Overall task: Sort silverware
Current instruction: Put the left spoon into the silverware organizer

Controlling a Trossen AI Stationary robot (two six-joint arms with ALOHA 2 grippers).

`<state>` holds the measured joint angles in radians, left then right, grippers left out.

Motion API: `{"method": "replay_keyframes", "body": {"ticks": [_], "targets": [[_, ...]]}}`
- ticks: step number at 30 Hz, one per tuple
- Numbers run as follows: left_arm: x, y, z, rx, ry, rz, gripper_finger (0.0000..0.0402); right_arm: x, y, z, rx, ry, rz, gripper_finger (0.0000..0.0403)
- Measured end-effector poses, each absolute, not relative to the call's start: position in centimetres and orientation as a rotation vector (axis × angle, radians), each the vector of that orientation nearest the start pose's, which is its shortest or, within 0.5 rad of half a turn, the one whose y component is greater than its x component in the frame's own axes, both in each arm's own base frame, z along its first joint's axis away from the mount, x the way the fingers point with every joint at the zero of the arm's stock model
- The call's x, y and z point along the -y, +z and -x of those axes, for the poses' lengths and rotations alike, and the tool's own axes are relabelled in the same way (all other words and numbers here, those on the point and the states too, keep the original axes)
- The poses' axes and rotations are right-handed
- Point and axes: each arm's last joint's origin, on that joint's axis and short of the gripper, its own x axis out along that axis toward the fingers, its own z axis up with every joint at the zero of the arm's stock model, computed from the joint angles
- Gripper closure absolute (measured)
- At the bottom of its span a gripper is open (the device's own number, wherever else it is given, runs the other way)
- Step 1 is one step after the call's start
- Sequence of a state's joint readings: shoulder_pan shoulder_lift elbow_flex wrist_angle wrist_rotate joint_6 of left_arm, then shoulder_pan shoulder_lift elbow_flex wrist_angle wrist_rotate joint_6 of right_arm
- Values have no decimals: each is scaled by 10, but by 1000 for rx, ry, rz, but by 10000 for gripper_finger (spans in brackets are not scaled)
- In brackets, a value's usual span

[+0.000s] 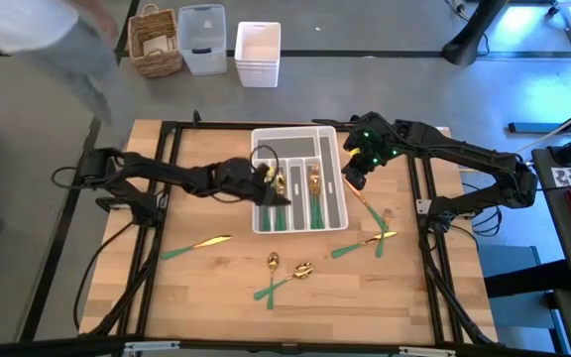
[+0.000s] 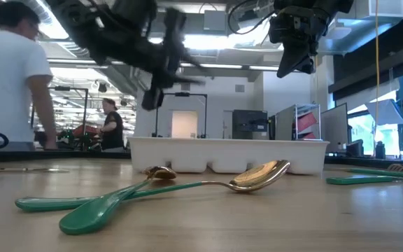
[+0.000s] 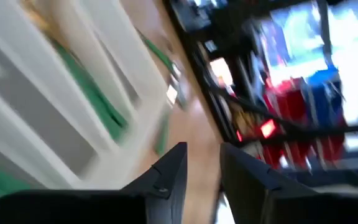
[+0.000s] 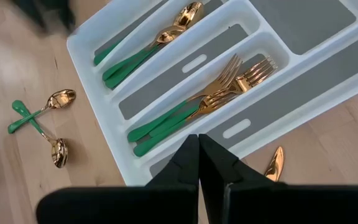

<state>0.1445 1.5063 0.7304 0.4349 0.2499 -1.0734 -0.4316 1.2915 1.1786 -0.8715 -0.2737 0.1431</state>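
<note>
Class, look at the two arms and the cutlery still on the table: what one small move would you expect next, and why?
Probably the left gripper, open with nothing between its fingers above the white tray, swings out toward the two crossed spoons on the table. Spoons and forks already lie in separate slots, the loose pieces remain, and the right gripper hangs shut at the tray's far edge.

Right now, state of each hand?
Left hand: open, empty, over the white tray.
Right hand: shut, holding nothing, above the tray's right edge.
</note>
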Motion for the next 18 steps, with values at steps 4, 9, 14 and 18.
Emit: {"method": "replay_keyframes", "body": {"ticks": [4,9,14,18], "targets": [[-6,213,-307,-422,-41,1143,314,98,310,-231,-917,-212,-473,397],[34,213,-304,-536,-126,1282,314,98,310,-231,-918,-211,-473,397],[68,201,-293,-739,-38,1441,314,98,310,-230,-918,-212,-474,397],[86,191,-283,-845,112,1534,314,98,310,-230,-918,-212,-474,397]]}}
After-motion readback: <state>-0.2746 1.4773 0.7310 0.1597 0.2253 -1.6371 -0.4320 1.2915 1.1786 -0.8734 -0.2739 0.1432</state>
